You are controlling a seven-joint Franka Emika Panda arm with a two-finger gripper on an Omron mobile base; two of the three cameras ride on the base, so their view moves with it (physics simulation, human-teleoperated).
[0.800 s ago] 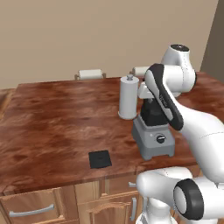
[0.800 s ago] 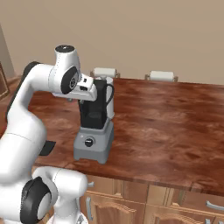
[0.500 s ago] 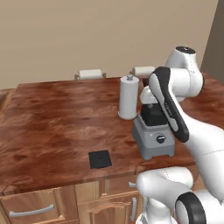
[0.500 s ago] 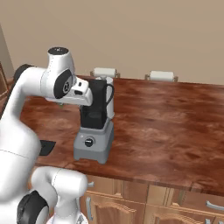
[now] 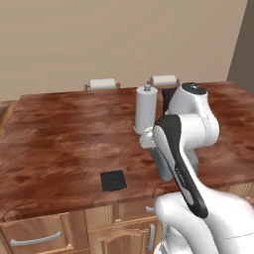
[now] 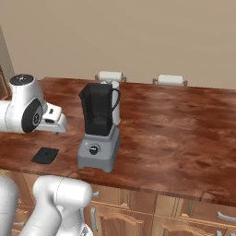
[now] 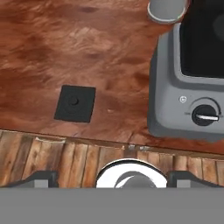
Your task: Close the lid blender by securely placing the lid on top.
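Note:
The lid (image 7: 75, 103) is a thin black square lying flat on the wooden counter near its front edge, also seen as a dark plate (image 5: 113, 180) (image 6: 45, 155). To its right stands the blender (image 6: 98, 126), a grey base with a round black knob (image 7: 204, 114) and a tall black jar (image 6: 99, 108) whose top is uncovered. My gripper (image 7: 113, 178) hangs open above the counter's front edge, between lid and blender, with nothing between its widely spread fingertips (image 7: 41, 177). In the left base view my own arm hides most of the blender.
A white upright cylinder (image 5: 147, 106) stands just behind the blender. Two small white items (image 5: 101, 83) (image 5: 163, 79) sit at the counter's far edge. The counter's front edge (image 7: 87, 141) has cabinet fronts below it. Bare wood counter (image 5: 59, 134) stretches left of the lid.
The arm has swung away from the blender jar, leftward and down toward the counter's front. Lid and blender have not moved. The jaws stay open.

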